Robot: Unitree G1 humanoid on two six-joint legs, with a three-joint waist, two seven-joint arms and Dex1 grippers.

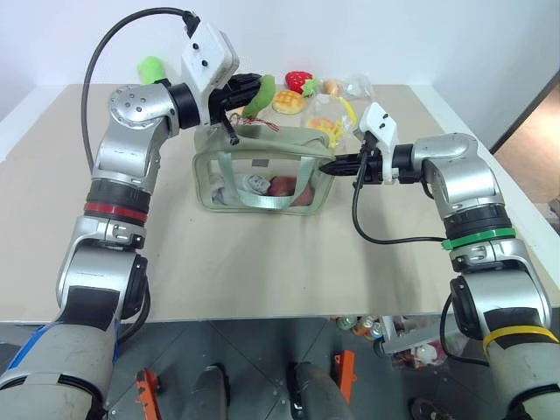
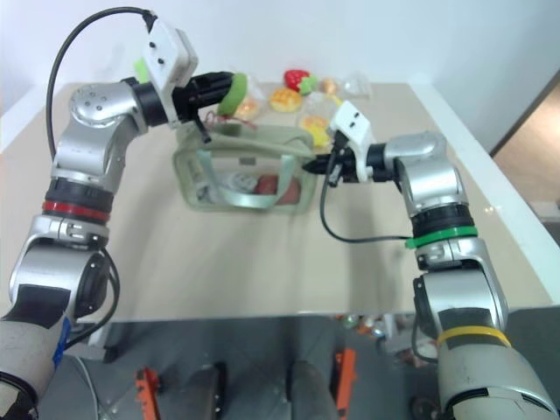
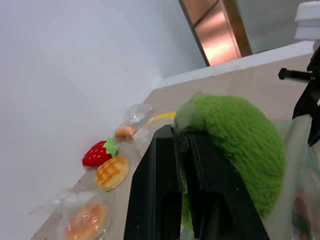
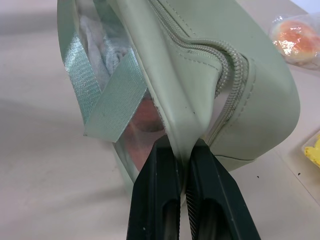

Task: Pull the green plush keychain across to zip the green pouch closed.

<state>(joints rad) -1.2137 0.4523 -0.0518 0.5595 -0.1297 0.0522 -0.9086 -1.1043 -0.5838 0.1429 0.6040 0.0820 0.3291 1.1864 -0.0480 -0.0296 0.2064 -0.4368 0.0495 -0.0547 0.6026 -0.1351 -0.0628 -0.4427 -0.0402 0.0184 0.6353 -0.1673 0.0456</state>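
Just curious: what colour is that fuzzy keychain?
Lime green; the green plush keychain shows best in the left wrist view.

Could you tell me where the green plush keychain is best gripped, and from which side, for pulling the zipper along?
Grip the green plush keychain across its round fuzzy body, near its clasp end, coming from the pouch's left end and above. It sits raised over the green pouch, and soft plush squeezes well between flat fingers. The left gripper already pinches it so; the right gripper clamps the opposite end.

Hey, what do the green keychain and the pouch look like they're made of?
The green plush keychain looks like fuzzy synthetic pile, matte, with fine fibres showing. The green pouch seems smooth matte faux leather or vinyl with stitched seams, a glossy clear plastic window, and a woven satin-sheen strap.
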